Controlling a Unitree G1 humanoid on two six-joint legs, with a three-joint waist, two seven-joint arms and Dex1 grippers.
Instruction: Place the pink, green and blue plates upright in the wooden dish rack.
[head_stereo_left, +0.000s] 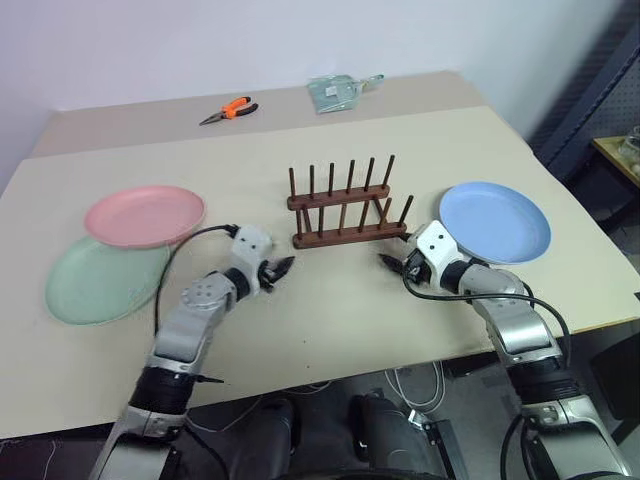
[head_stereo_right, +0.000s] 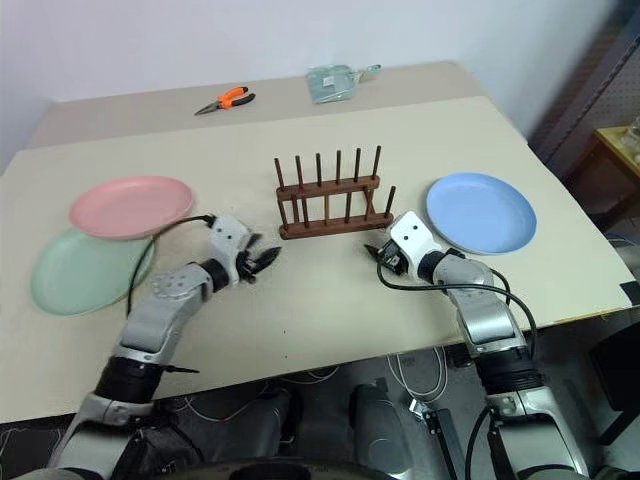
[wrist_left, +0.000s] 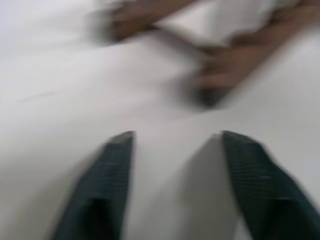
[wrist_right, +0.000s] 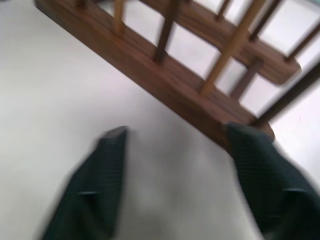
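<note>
1. A beige table spreads under both arms, with bare surface open between the grippers and its near edge.
2. The green plate lies flat by the table's left edge, out beyond the left gripper; the pink plate overlaps its far rim.
3. The blue plate lies flat just beyond the right gripper, near the table's right edge.
4. The wooden dish rack stands empty between and just ahead of both grippers.
5. Both grippers hover empty, fingers about half open; the right one is just short of the rack's near rail.
6. Orange-handled pliers and a clear packet lie near the far edge.
</note>
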